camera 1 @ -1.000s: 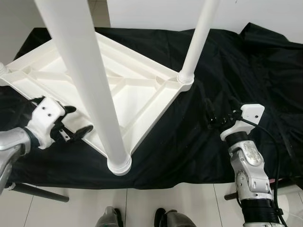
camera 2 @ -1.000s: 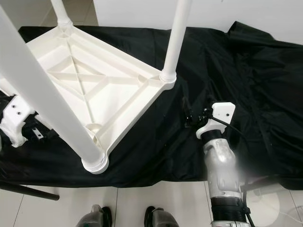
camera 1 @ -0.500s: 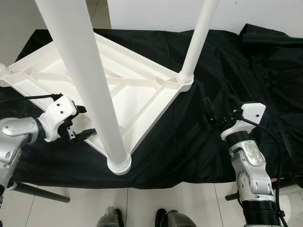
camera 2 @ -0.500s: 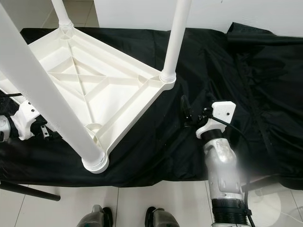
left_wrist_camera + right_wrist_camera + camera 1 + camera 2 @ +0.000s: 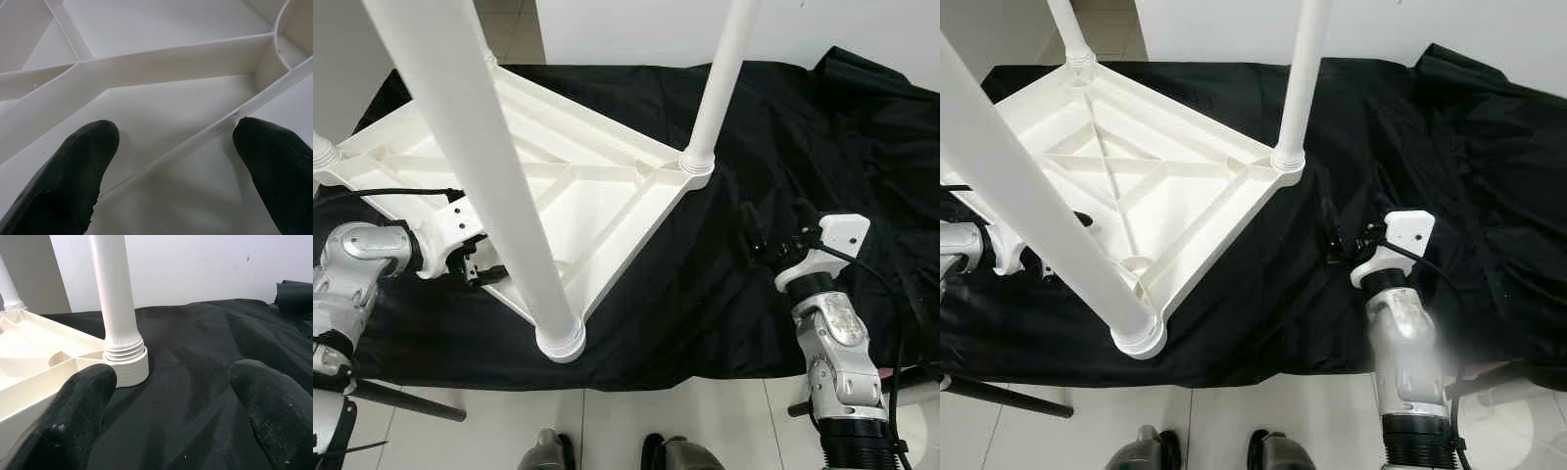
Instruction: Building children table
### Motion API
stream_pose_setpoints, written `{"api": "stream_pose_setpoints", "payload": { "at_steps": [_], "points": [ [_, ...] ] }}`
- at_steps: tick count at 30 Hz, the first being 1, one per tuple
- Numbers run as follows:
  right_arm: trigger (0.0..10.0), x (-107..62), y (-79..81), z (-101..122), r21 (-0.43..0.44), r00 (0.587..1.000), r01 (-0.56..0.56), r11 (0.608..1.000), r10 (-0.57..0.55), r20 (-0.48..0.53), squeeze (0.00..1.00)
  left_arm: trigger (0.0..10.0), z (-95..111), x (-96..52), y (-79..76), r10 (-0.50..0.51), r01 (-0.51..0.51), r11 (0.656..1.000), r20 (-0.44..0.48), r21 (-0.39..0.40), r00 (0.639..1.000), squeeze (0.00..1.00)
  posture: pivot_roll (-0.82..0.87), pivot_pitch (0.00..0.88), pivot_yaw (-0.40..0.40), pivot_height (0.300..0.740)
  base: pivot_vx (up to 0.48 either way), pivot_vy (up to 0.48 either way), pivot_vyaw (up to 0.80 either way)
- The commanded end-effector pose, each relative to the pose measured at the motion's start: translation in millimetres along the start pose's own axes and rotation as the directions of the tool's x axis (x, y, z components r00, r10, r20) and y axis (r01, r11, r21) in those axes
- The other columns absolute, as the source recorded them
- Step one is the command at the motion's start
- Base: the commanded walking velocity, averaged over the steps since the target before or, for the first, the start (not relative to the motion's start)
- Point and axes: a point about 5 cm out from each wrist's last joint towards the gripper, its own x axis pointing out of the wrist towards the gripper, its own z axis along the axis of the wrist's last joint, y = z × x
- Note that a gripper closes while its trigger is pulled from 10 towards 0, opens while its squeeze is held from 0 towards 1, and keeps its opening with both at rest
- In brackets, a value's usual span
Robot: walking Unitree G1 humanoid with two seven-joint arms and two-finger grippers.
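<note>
— where's the table top (image 5: 558, 186) just now?

— upside down on the black cloth (image 5: 783, 127), ribbed underside facing up, sockets at the corners. placed that way, most likely, so the legs can go in from above.

— and the legs?

— upright in their sockets: near leg (image 5: 480, 166) at the corner closest to the camera, far leg (image 5: 715, 88) at the corner toward the right, a third leg (image 5: 1067, 29) at the back corner in the right eye view. a fourth stub at the far left edge, too cropped to judge.

— left gripper (image 5: 481, 272)?

— low at the near-left edge of the top, just beside the near leg. fingers (image 5: 73, 181) spread wide in the wrist view, straddling a thin rib (image 5: 195, 142) of the underside, not clamped on anything. looks set to pinch that rim and steady or turn the top.

— right gripper (image 5: 771, 240)?

— over the bare cloth, near the far leg's corner but apart from it. jaws spread, nothing between them. pointed past the leg, to the right of its collar (image 5: 124, 364), probably waiting to brace that side.

— stage of the build?

— late, by the look of it; flipping upright probably left.
</note>
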Motion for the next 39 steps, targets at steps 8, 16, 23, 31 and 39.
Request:
{"api": "stream_pose_setpoints", "payload": {
  "at_steps": [8, 16, 23, 31, 39],
  "points": [
    [10.0, -2.0, 2.3, -1, 0.005, 1.0, 0.002, 1.0, -0.002, -0.014, 0.0, 10.0, -37, 8.2, -7.2, -0.042, 0.004, 0.986, -0.227, -0.166, 0.973, 0.0, -0.03, 0.224, 0.047, 0.74, 0.0, 0.0, 0.0],
    [10.0, -4.6, 2.7, -3, 0.007, 1.0, 0.01, 1.0, -0.01, -0.022, 0.0, 0.5, -34, 8.6, -2.0, -0.053, 0.003, 0.968, -0.19, -0.253, 0.98, 0.0, -0.03, 0.228, 0.056, 0.74, 0.0, 0.0, 0.0],
    [10.0, -6.9, 3.2, -5, 0.012, 0.999, 0.017, 1.0, -0.016, -0.03, 0.0, 0.0, -30, 10.3, -0.7, -0.062, 0.018, 0.962, -0.154, -0.273, 0.986, 0.0, -0.03, 0.233, 0.058, 0.74, 0.0, 0.0, 0.0],
    [10.0, -7.4, 2.9, -6, 0.011, 0.999, 0.019, 1.0, -0.019, -0.034, 0.0, 0.0, -28, 13.1, -2.6, -0.082, 0.048, 0.953, -0.103, -0.3, 0.991, 0.0, -0.03, 0.23, 0.058, 0.74, 0.0, 0.0, 0.0],
    [10.0, -5.1, 6.9, -9, 0.02, 0.999, -0.003, 1.0, 0.004, -0.041, 0.0, 0.0, -26, 22.0, -13.0, -0.151, 0.132, 0.935, -0.03, -0.33, 0.988, 0.0, -0.03, 0.21, 0.046, 0.74, 0.0, 0.0, 0.0]
  ]
}}
